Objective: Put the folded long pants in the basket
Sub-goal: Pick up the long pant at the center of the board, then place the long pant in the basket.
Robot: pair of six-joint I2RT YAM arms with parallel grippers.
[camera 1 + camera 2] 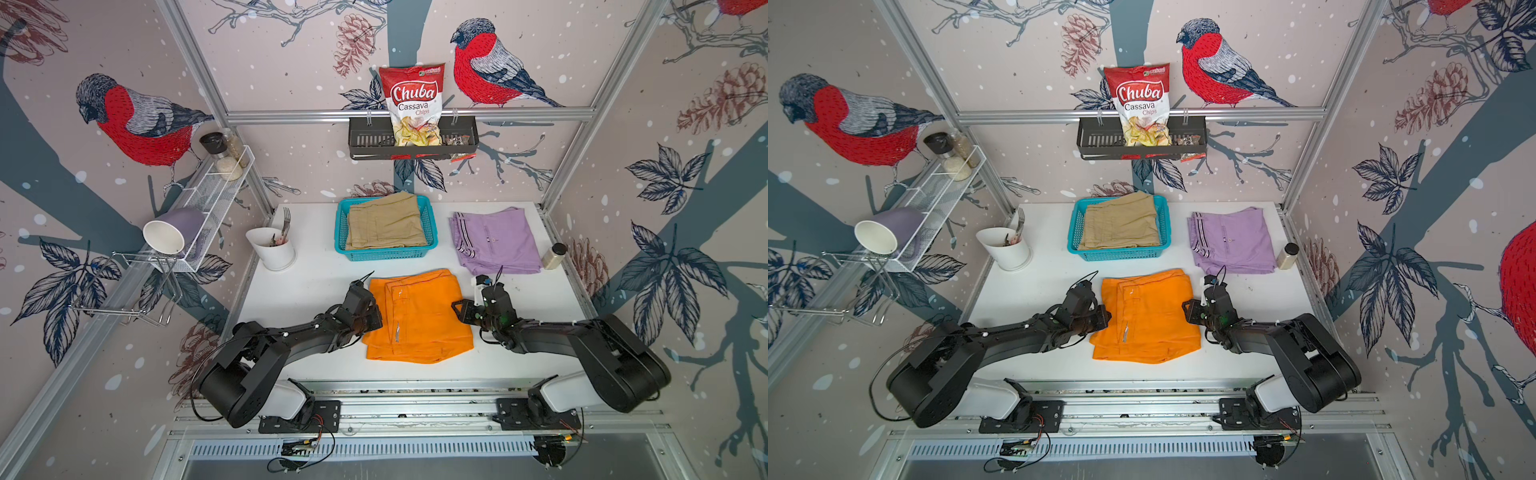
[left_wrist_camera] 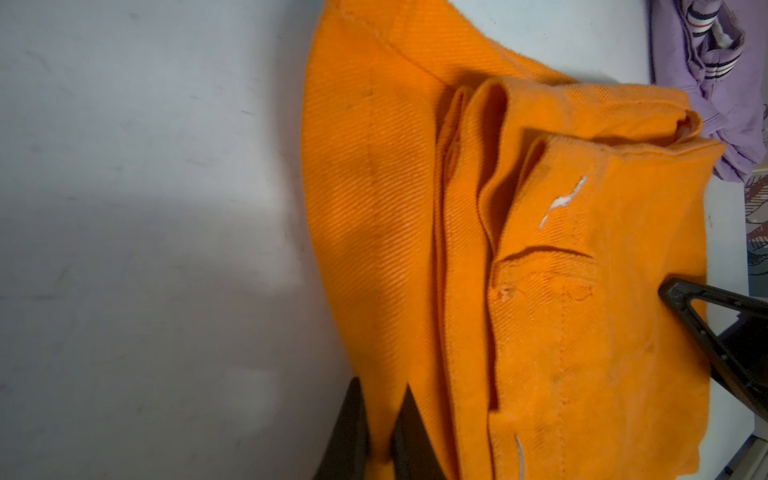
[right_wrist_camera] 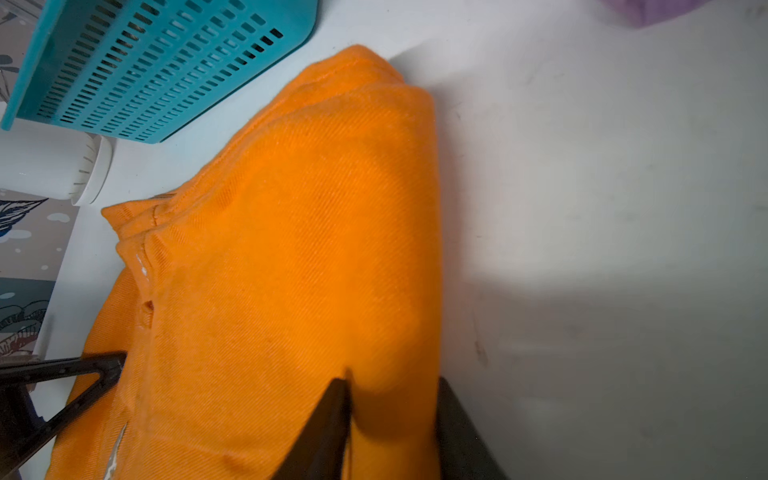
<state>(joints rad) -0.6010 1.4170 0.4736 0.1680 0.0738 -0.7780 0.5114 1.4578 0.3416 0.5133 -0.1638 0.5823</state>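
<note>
While khaki pants [image 1: 386, 224] lie in the teal basket [image 1: 341, 232], the left gripper [image 1: 375, 319] pinches one edge of the orange pants [image 1: 419, 320] and the right gripper is closing on the opposite edge.

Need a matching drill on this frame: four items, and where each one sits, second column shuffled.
1. khaki pants
2. orange pants
3. lilac pants
4. chips bag

A. in the black wall rack
B. between left pincer and right pincer
C. in the teal basket
D. on the table, beside a small jar

Pairs: 1-C, 2-B, 3-D, 4-A
</note>
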